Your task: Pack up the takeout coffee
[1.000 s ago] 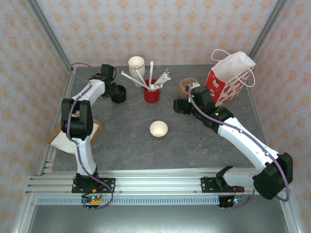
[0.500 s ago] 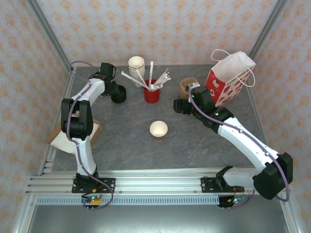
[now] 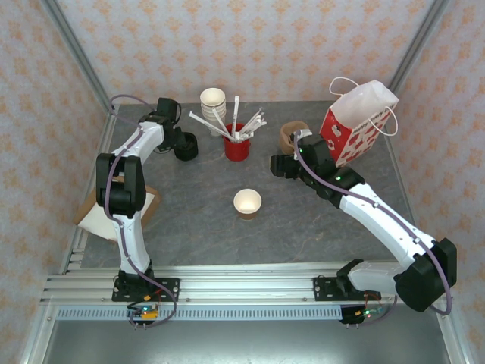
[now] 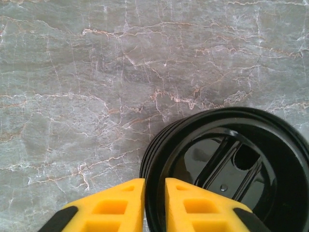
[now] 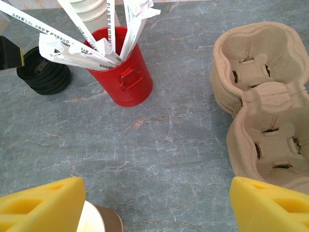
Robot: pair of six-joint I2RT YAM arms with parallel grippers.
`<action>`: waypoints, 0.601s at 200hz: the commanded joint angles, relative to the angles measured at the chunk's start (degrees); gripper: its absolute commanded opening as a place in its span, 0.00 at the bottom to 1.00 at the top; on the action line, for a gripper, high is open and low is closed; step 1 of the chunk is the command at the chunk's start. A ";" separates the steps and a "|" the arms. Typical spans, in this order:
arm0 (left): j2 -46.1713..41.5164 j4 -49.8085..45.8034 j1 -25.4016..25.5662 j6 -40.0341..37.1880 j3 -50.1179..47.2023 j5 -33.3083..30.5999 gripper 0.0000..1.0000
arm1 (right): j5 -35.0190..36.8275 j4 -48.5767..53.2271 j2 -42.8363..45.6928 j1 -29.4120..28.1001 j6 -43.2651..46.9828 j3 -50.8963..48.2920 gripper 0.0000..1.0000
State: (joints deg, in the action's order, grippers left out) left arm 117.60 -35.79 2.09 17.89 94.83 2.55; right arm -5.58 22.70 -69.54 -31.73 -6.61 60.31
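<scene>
Left gripper (image 4: 154, 184) nearly closed, pinching the rim of the top black lid (image 4: 231, 169) far left, right gripper (image 5: 157, 193) wide open and empty, lidless paper cup (image 3: 247, 202) standing at counter (image 3: 303, 224) centre

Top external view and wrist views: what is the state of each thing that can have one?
Paper cup: upright, lidless.
Black lids: stacked, on table.
Cream cups: nested, upright.
Red cup: upright, full of straws.
Carrier: empty.
Gift bag: standing, open at top.
Left end effector: nearly closed at top lid's rim.
Right end effector: open, empty.
</scene>
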 commanded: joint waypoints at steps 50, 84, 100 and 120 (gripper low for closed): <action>-2.26 -2.65 -0.70 -0.50 2.07 -1.48 0.09 | 0.09 0.84 0.19 -0.20 -0.33 0.85 0.79; -7.35 -2.37 -0.68 0.23 0.15 -1.23 0.08 | -0.54 0.99 0.32 -0.23 -0.64 2.06 0.79; -11.07 -2.03 -0.69 0.69 -1.61 -1.40 0.07 | -1.54 1.12 0.48 -0.23 -1.07 2.95 0.79; -16.19 -0.72 -0.68 1.63 -4.88 -0.49 0.05 | -2.69 1.43 1.17 -0.27 -2.28 4.24 0.79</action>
State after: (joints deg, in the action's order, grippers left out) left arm 109.91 -36.77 2.09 18.13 92.71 2.55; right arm -6.50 23.16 -69.54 -31.73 -7.03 61.19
